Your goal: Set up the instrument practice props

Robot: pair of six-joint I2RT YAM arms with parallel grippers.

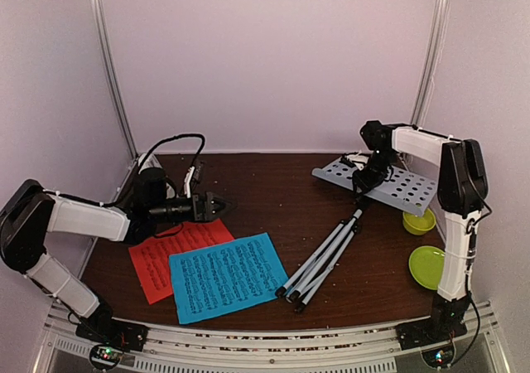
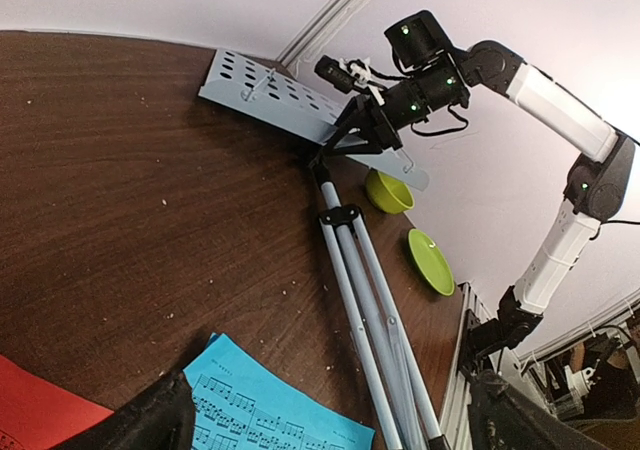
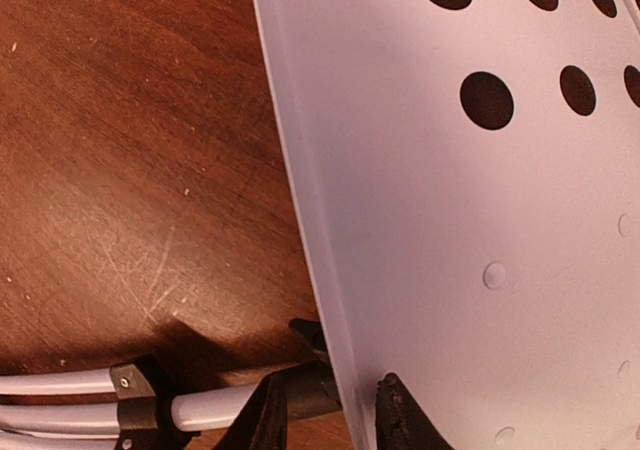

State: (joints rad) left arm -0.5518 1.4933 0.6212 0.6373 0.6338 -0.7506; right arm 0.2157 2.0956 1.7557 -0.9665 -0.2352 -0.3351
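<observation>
Right claw (image 1: 362, 182) sits on the desk (image 1: 406, 187) edge at the neck joint, jaws part-way apart astride it. Can't tell if it grips. Stand lies flat: legs (image 1: 323, 257) folded, long axis running from that claw toward the near edge, leftward. Right arm is nearer. Left claw (image 1: 222, 206) wide open, empty, well apart, by the red sheet (image 1: 157, 261) and blue sheet (image 1: 228, 278). Bowl (image 1: 419, 220) and plate (image 1: 427, 265) crowd the right claw's right side; free table on its left. Metronome not seen.
</observation>
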